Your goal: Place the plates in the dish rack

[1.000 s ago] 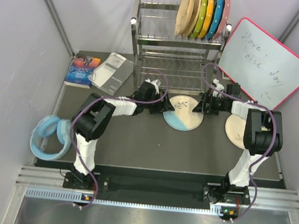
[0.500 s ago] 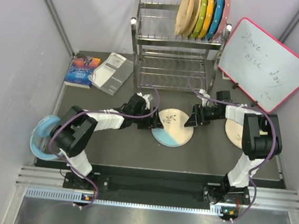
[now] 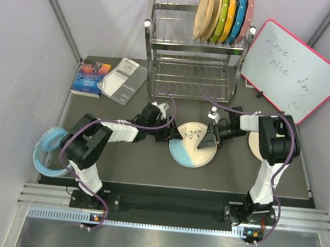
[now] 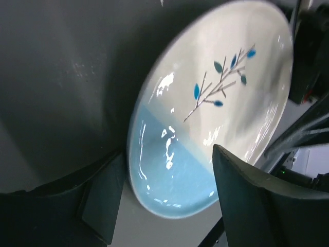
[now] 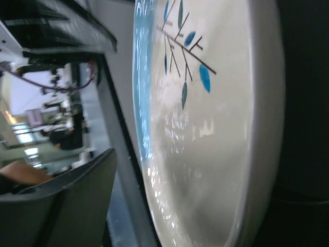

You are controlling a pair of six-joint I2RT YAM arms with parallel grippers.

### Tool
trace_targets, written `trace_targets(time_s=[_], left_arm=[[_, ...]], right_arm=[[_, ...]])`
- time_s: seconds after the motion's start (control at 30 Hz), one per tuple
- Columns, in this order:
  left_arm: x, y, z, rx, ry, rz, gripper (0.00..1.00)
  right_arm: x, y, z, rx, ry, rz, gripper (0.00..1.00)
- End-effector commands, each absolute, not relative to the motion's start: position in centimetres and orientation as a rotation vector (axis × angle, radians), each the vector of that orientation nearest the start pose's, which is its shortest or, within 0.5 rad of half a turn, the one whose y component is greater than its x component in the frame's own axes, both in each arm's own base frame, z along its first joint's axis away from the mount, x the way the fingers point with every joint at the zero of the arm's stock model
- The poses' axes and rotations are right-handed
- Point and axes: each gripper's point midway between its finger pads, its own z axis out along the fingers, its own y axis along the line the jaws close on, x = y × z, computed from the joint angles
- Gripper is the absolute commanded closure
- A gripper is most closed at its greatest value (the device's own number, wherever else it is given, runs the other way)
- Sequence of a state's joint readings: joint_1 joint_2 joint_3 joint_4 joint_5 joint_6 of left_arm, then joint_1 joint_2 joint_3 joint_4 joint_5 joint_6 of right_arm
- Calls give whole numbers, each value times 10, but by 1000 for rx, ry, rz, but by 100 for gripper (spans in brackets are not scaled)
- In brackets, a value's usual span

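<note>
Pale walls (image 3: pixel 20 45), dark table (image 3: pixel 143 168)

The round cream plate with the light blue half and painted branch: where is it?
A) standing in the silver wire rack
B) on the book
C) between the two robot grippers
C: the cream, half light blue plate is down over the dark table, left gripper at one rim, right gripper at the other.

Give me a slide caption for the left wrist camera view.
Open left pincer framing the light blue half of a round cream plate with a painted leafy branch, dark table behind.
</note>
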State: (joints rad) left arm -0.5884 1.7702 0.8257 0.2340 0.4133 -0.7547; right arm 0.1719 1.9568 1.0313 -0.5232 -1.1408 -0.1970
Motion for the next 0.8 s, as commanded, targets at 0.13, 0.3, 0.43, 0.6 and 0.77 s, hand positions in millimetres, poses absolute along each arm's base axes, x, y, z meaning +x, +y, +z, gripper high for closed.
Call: trace_targets(time_s=[0.13, 0.3, 0.43, 0.6, 0.77], left_arm=[[252, -302, -9, 19, 2677, -1035, 27], [246, -299, -6, 25, 2687, -1022, 26], [242, -298, 2, 37, 2672, -1026, 27], [234, -294, 8, 50, 2674, -1020, 26], [234, -289, 10, 69, 2652, -991, 24]], right_arm=[[203, 223, 20, -690, 2595, 1774, 40], [232, 209, 34, -478, 2561, 1663, 44], [284, 203, 59, -318, 2386, 1469, 45], [290, 216, 79, -214, 2324, 1469, 44], [282, 220, 73, -300, 2351, 1454, 76]])
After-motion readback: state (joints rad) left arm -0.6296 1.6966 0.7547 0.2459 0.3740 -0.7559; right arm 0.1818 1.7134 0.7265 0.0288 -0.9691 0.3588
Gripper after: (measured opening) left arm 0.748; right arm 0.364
